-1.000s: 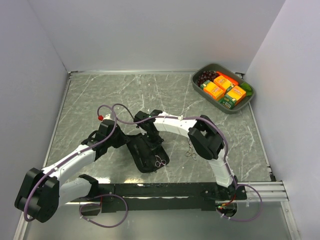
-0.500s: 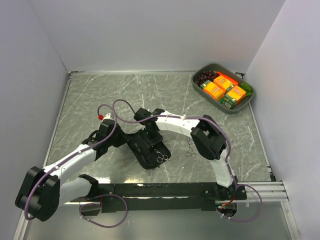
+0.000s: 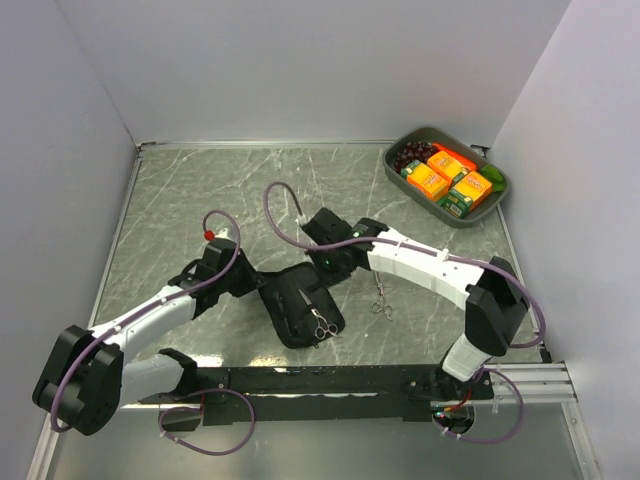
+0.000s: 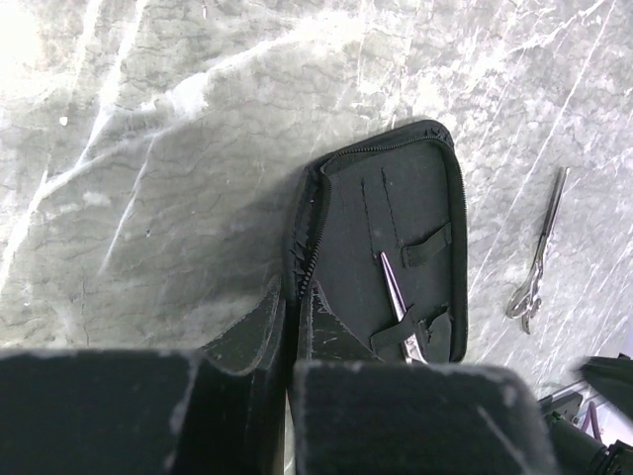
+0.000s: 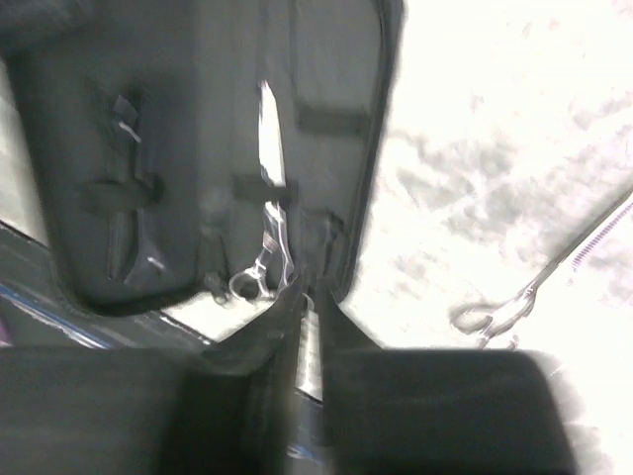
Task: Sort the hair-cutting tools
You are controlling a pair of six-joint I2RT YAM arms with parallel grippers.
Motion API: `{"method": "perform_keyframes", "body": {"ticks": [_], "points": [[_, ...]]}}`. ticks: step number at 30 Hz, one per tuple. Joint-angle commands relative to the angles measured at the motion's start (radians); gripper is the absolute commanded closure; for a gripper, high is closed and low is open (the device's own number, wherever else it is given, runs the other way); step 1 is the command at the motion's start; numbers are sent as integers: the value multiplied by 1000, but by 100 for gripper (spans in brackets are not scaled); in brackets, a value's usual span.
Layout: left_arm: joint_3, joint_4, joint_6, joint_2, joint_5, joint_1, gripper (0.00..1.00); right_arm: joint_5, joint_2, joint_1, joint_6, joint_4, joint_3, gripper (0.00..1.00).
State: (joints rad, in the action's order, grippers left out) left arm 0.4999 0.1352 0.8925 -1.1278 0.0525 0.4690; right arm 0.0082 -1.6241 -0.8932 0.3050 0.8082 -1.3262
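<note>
- Showing L gripper (image 4: 289,312) clamped on edge of the open black case (image 4: 346,237).
- R gripper (image 5: 309,309): over case; fingers together.
- Scissors 1 (image 4: 398,302): strapped inside case.
- Scissors 2 (image 4: 539,247): on table (image 4: 178,119), near case.

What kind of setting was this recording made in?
Probably a lab test cell: white panels wall in a marble-patterned tabletop, two robot arms are bolted to a base rail, and a grey bin of small boxes sits in one corner.
</note>
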Motion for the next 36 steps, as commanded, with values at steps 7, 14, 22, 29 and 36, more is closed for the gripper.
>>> {"method": "perform_keyframes", "body": {"ticks": [7, 14, 22, 29, 36], "points": [[57, 14, -15, -6, 23, 3, 99, -125, -11, -49, 5, 43, 163, 100], [54, 40, 6, 22, 4, 3, 99, -223, -49, -101, 37, 55, 163, 100], [57, 76, 46, 46, -23, 3, 99, -225, -95, -138, 82, 22, 180, 100], [60, 103, 49, 63, -42, 5, 99, -240, -120, -145, 108, 0, 188, 100], [61, 93, 59, 54, -40, 5, 99, -228, -167, -148, 123, -60, 217, 100]]}}
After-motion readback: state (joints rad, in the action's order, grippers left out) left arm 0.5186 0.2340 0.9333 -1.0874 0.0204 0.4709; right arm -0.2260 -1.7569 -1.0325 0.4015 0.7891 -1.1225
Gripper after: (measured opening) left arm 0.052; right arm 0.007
